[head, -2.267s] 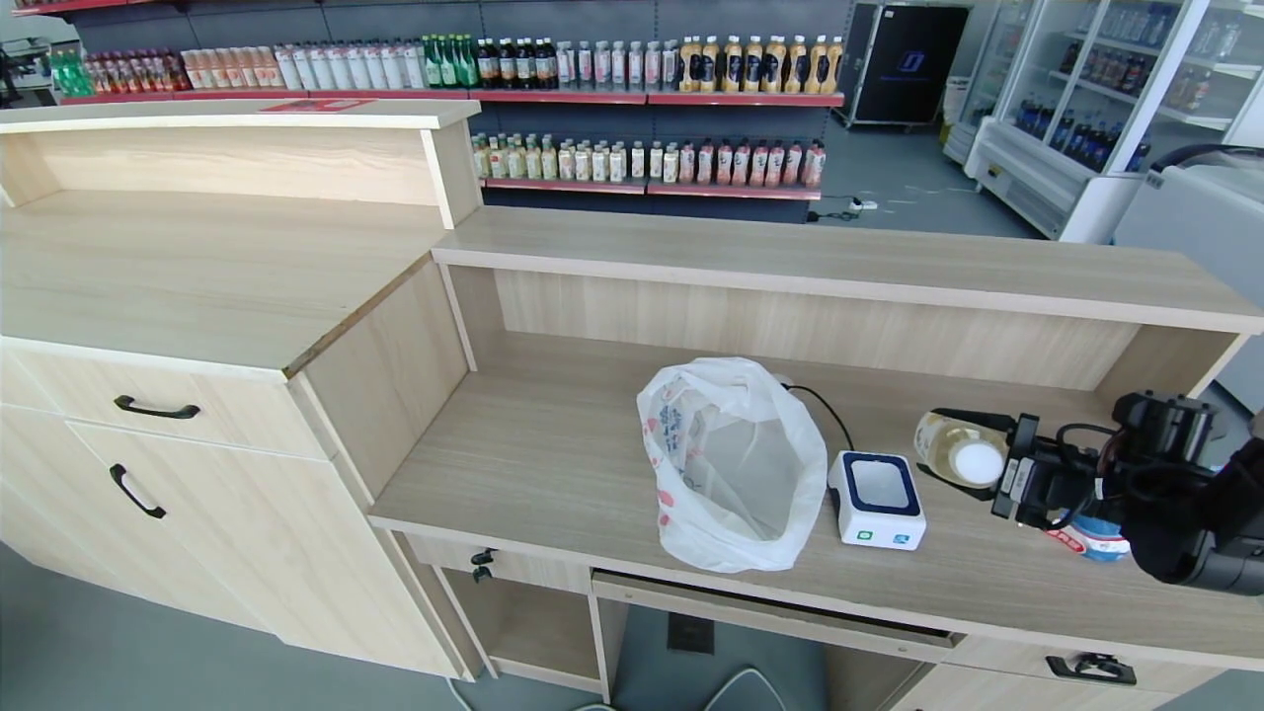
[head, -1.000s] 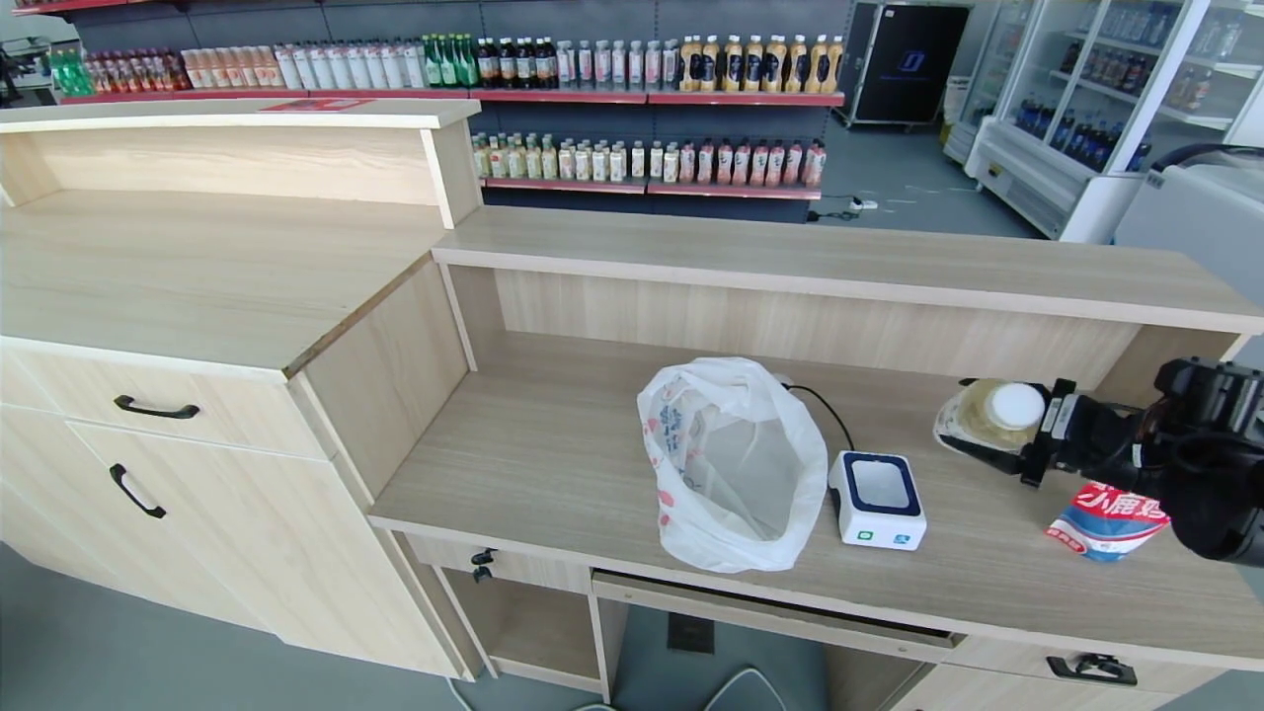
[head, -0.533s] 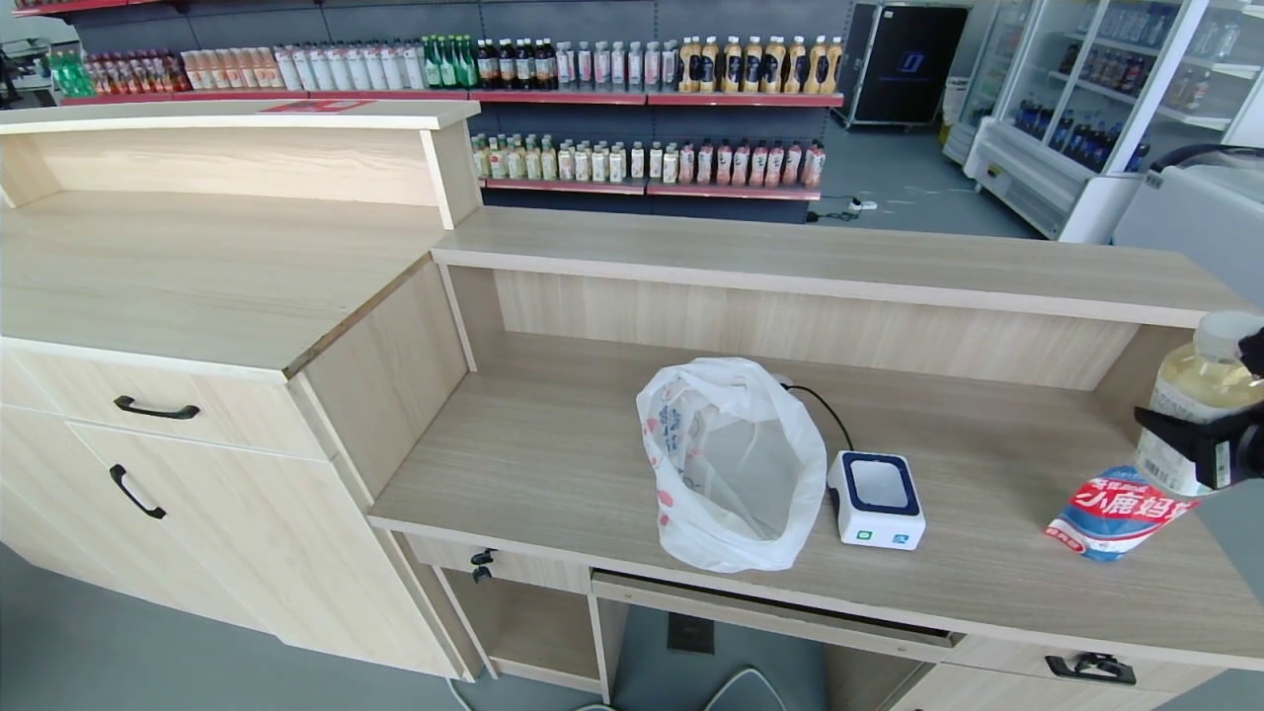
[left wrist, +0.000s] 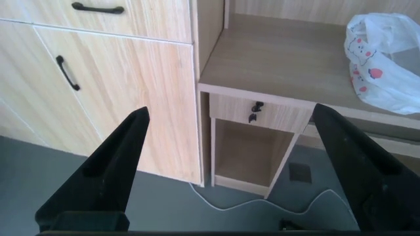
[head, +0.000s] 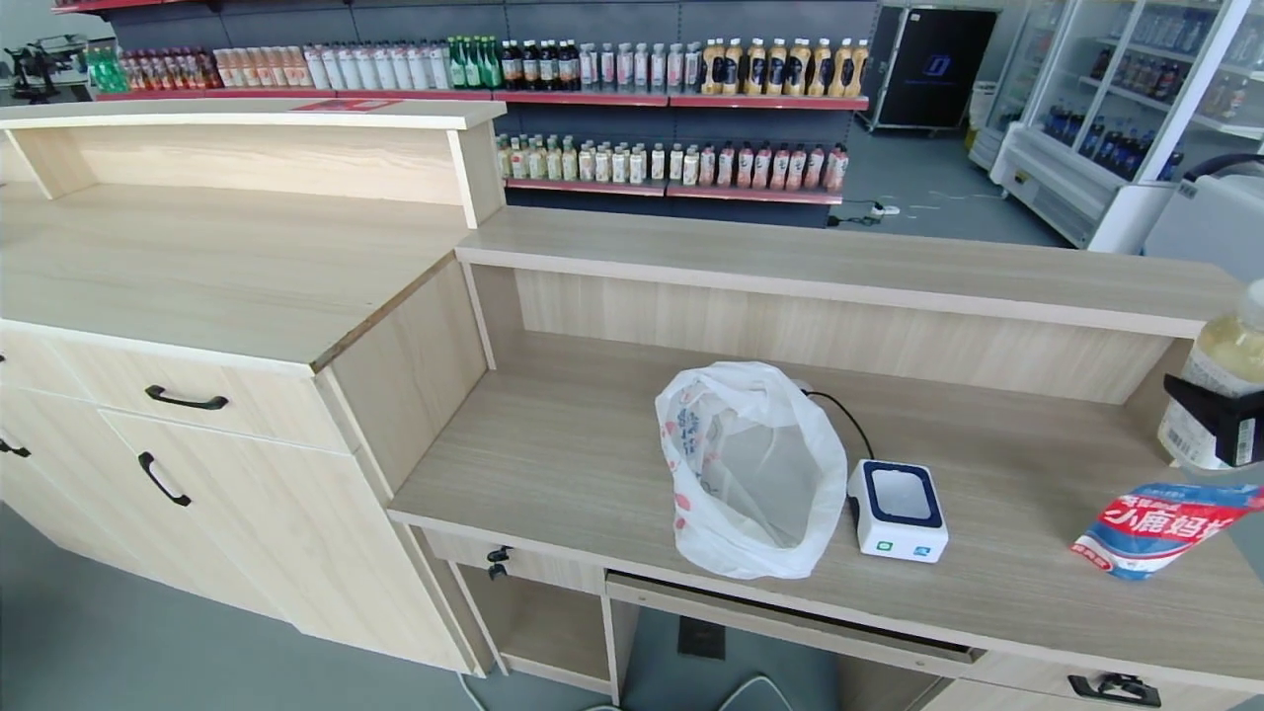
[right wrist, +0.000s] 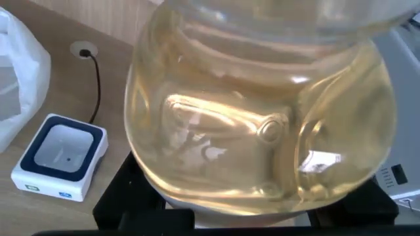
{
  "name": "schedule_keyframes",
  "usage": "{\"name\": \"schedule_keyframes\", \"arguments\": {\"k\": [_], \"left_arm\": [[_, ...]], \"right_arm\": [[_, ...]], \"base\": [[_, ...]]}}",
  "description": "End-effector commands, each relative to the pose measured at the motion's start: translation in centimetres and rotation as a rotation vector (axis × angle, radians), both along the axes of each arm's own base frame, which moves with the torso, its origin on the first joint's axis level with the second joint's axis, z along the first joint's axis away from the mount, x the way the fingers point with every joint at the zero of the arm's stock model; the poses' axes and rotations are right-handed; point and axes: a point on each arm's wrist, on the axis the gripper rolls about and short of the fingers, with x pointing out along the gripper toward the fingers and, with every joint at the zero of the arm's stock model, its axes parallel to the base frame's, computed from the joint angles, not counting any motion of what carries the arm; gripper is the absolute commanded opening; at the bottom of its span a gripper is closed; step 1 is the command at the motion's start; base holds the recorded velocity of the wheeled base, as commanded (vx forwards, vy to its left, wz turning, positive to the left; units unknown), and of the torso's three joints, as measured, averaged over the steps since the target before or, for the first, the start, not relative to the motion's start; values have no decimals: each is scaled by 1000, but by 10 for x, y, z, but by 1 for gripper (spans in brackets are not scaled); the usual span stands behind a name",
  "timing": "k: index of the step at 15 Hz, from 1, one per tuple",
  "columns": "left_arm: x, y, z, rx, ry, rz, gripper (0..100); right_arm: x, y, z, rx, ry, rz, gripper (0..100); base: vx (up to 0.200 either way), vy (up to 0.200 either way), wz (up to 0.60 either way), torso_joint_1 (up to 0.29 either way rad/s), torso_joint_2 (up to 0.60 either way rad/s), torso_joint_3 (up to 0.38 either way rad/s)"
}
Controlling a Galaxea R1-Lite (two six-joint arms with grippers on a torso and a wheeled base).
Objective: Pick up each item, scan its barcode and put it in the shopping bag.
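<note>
Bottle [head: 1223, 365] clamped upright in my right pincer [head: 1224, 425], out at the tabletop's [head: 573, 454] 3 o'clock edge. Snack pouch [head: 1150, 528] lies near at 7. Scanner [head: 899, 509] and open shopping bag [head: 755, 469] sit at 9, with a stretch of wood between. Left pincer [left wrist: 223, 164] gapes wide, holding nothing.

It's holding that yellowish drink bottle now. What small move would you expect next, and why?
Probably carry the bottle leftward to just above the scanner, label toward its window. The right end effector holds the bottle off the counter at the far right, away from the scanner, and the shopping bag stands open beside it.
</note>
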Motion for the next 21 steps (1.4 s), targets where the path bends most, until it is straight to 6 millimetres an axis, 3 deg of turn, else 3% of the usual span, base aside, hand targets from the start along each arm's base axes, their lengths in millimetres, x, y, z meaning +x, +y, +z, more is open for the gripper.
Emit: {"name": "schedule_keyframes", "arguments": {"k": [1, 5, 9, 15, 18, 21], "left_arm": [[0, 0, 0, -1, -1, 1, 100], [0, 0, 0, 1, -1, 1, 100], [0, 0, 0, 1, -1, 1, 100], [0, 0, 0, -1, -1, 1, 100], [0, 0, 0, -1, -1, 1, 100], [0, 0, 0, 1, -1, 1, 100]], "right_arm": [[30, 20, -11, 39, -11, 41, 0], [86, 63, -50, 149, -5, 181, 0], [127, 97, -90, 335, 13, 277, 0], [160, 111, -126, 336, 21, 363, 0], [166, 120, -146, 338, 61, 380, 0], [176, 126, -154, 323, 51, 396, 0]], "base": [[0, 0, 600, 7, 7, -2], [0, 0, 150, 2, 2, -1], [0, 0, 0, 0, 0, 0], [0, 0, 0, 0, 0, 0], [0, 0, 0, 0, 0, 0], [0, 0, 0, 0, 0, 0]]}}
